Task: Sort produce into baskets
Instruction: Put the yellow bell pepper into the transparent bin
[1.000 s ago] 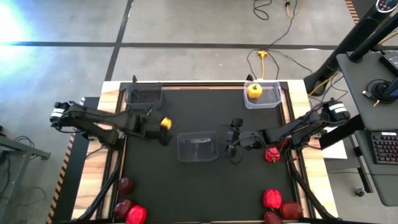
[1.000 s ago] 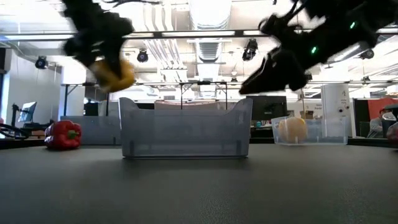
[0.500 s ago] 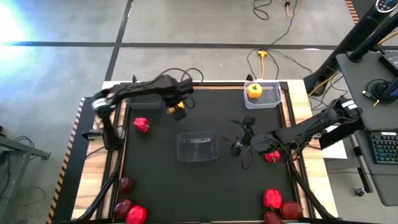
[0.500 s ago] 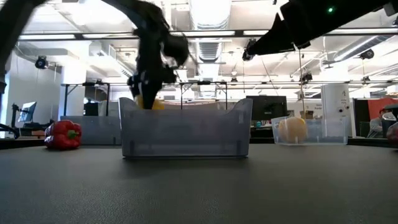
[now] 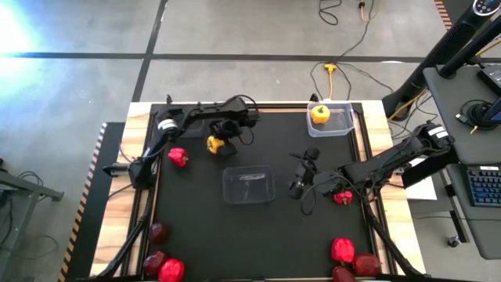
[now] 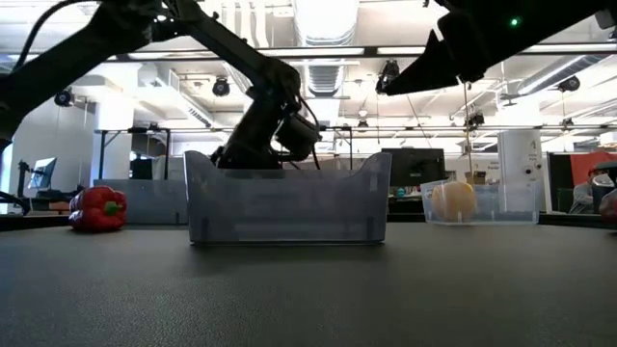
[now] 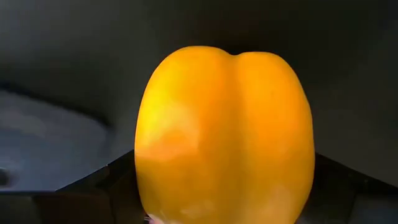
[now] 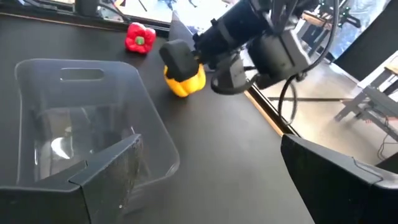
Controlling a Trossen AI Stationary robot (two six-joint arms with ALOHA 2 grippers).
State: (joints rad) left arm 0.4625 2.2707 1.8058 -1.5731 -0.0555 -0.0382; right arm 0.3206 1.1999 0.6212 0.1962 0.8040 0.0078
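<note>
My left gripper (image 5: 220, 141) is shut on a yellow bell pepper (image 5: 215, 145), low over the table just beyond the clear middle basket (image 5: 249, 185). This pepper fills the left wrist view (image 7: 224, 124). A second yellow pepper (image 5: 319, 114) lies in the clear basket (image 5: 341, 125) at the far right. The dark basket (image 5: 180, 121) stands at the far left, under my left arm. A red pepper (image 5: 178, 157) lies on the table near it. My right gripper (image 5: 301, 182) hangs open and holds nothing, right of the middle basket. My left gripper pinches the yellow pepper between its two fingers, one dark finger (image 8: 178, 57) lying on the pepper's upper side (image 8: 186, 74). The fingers come slanting down from above. The pepper hangs below them, close to the table; whether it touches the table I cannot tell.
A red pepper (image 5: 342, 197) lies under my right arm. Dark maroon fruits (image 5: 158, 233) and a red pepper (image 5: 171, 270) lie at the near left, and more red produce (image 5: 342, 250) at the near right. The black mat between the middle basket and the near edge is bare.
My left gripper has swung with the yellow pepper from the table's left side toward its far middle. It has sunk from high up to just behind the middle basket and tipped to point steeply down. Its going has uncovered the red pepper at the left.
</note>
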